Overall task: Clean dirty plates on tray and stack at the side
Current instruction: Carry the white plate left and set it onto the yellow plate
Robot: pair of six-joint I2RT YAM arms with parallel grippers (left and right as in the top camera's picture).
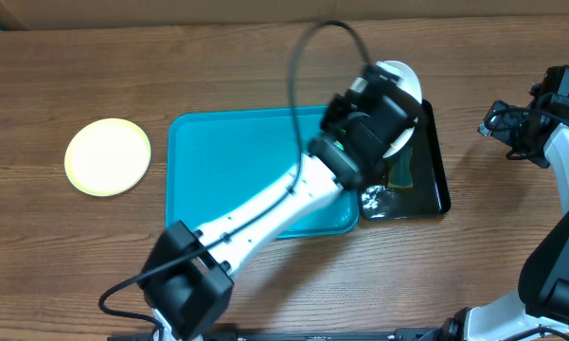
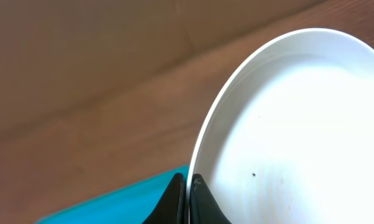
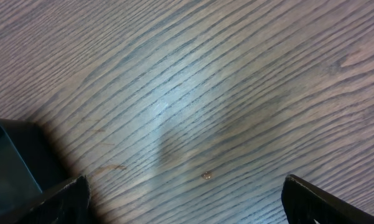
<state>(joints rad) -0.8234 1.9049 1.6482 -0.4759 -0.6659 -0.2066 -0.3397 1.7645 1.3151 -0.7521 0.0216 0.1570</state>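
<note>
Looked maybe a third done: yellow-green plate (image 1: 108, 156) sat on the table left of the blue tray (image 1: 237, 170), left gripper (image 2: 188, 199) pinched the white plate (image 2: 299, 137) by its rim above the black tray (image 1: 434, 180), right gripper (image 3: 185, 199) gaped wide, holding nothing.

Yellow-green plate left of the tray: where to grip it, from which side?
Probably by the rim. The yellow-green plate lies flat on the wooden table, apart from the turquoise tray, so one finger must slip under the edge; its near edge faces the left arm, and nothing crowds it.
</note>
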